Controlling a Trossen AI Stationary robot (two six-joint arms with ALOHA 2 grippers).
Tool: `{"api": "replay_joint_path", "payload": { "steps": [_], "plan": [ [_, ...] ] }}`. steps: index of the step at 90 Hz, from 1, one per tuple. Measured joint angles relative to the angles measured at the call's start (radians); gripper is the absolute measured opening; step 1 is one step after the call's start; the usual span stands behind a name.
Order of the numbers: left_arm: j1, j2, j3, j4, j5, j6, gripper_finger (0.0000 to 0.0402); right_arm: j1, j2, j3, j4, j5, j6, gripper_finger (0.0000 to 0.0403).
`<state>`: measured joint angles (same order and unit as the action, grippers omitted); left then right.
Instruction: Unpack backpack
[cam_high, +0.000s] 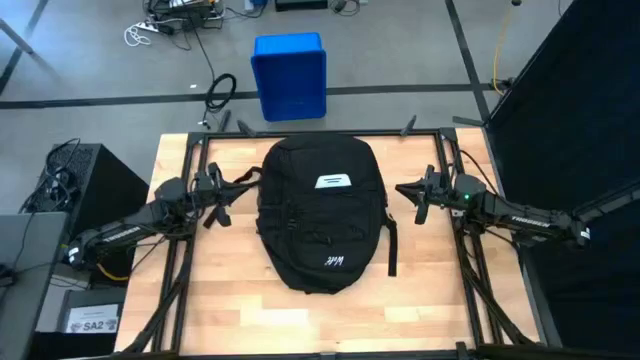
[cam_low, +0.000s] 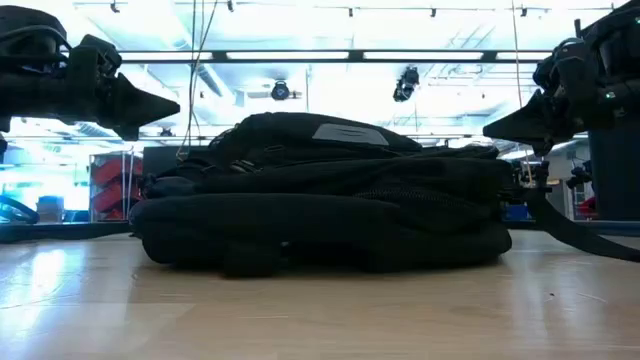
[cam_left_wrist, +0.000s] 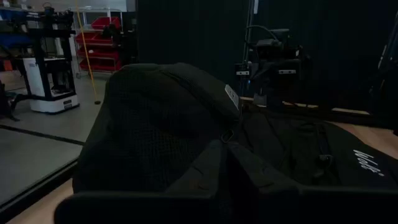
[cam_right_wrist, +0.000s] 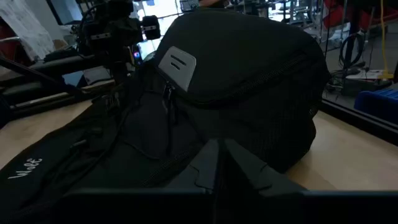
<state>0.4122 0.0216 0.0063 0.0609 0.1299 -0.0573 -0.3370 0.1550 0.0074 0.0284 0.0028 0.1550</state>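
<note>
The black backpack (cam_high: 322, 215) lies flat in the middle of the table, back side down. Its white label (cam_high: 335, 182) is toward the far edge and its white logo print (cam_high: 333, 262) toward the near edge. My left gripper (cam_high: 226, 196) hovers shut just left of the backpack's top part, above the table, pointing at it (cam_left_wrist: 222, 144). My right gripper (cam_high: 408, 195) hovers shut just to the right of it, at about the same height (cam_right_wrist: 219, 144). Neither touches the backpack. In the low view both grippers (cam_low: 165, 105) (cam_low: 495, 128) stand level with its upper surface.
A black strap (cam_high: 392, 245) trails off the backpack's right side onto the wood, and strap loops (cam_high: 240, 180) lie at its left. A blue plastic box (cam_high: 290, 75) stands on the floor beyond the far edge. Bare tabletop (cam_high: 320, 320) stretches along the near edge.
</note>
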Motion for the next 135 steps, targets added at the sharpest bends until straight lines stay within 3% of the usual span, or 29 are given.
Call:
{"api": "replay_joint_path", "payload": {
  "steps": [84, 114, 126, 135],
  "plan": [
    [0.000, 0.000, 0.000, 0.000, 0.000, 0.000, 0.0000, 0.000, 0.000, 0.000, 0.000, 0.000, 0.000, 0.0002],
    [0.000, 0.000, 0.000, 0.000, 0.000, 0.000, 0.0000, 0.000, 0.000, 0.000, 0.009, 0.002, -0.069, 0.0008],
    [0.000, 0.000, 0.000, 0.000, 0.000, 0.000, 0.0000, 0.000, 0.000, 0.000, 0.075, 0.005, -0.076, 0.0008],
    [0.000, 0.000, 0.000, 0.000, 0.000, 0.000, 0.0000, 0.000, 0.000, 0.000, 0.197, 0.006, 0.014, 0.0003]
  ]
}}
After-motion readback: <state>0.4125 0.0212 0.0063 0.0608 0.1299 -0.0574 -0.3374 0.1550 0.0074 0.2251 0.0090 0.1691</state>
